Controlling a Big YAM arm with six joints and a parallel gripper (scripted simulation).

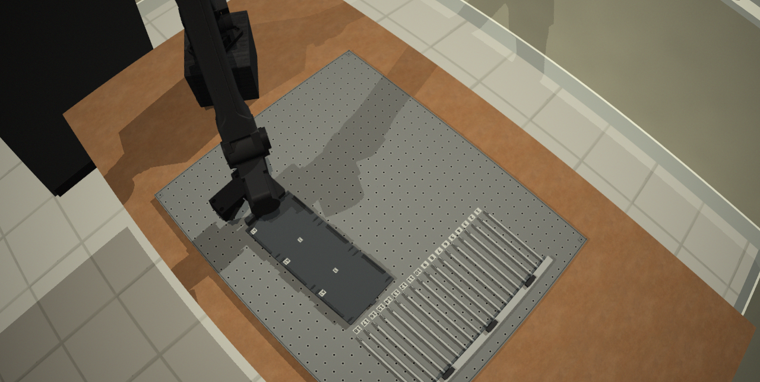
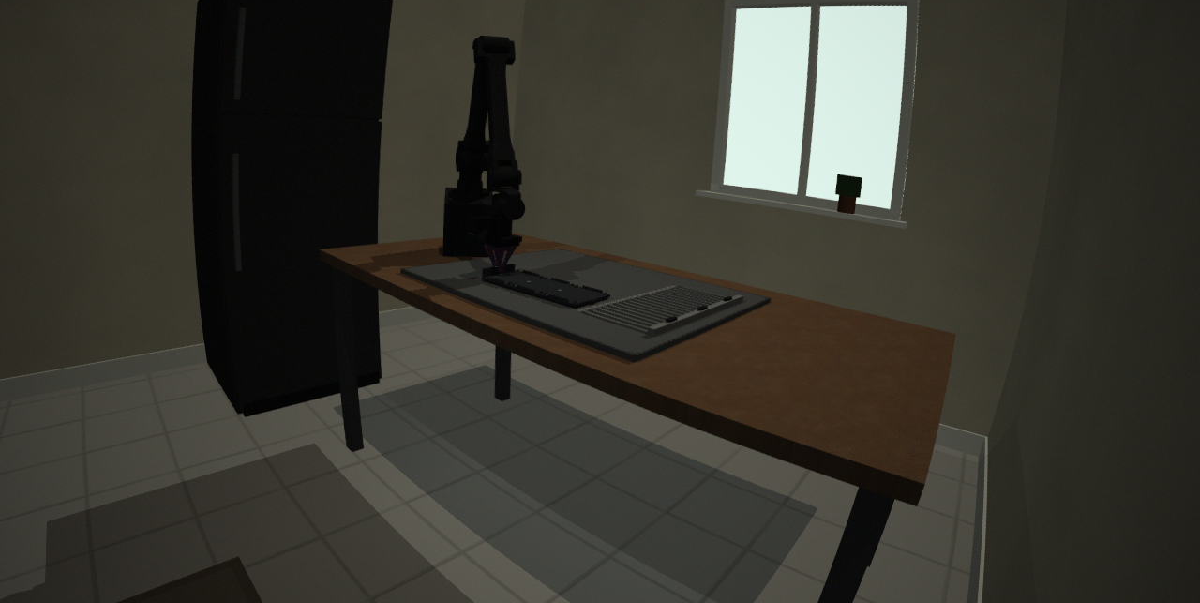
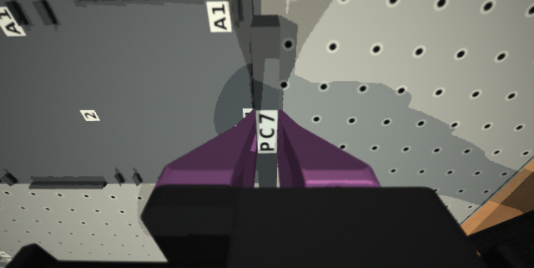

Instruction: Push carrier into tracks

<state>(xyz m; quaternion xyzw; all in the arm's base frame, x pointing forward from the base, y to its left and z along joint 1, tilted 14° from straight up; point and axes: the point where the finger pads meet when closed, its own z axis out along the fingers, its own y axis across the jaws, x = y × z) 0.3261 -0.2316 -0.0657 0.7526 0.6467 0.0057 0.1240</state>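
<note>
Carrier PC7 is a long dark flat plate lying on the grey perforated board, its far end just short of the tiles in front of tracks 13-18. It also shows in the side view and the wrist view. Its handle, a narrow grey bar labelled PC7, is at the end toward the arm's base. My gripper with purple fingers is shut on this handle; it also shows in the overhead view. The rails RAILS lie beyond the carrier. The lamps on the stop bar are dark.
The arm's base block stands at the board's near end. A black fridge stands beside the table. The brown table edge shows to the right in the wrist view.
</note>
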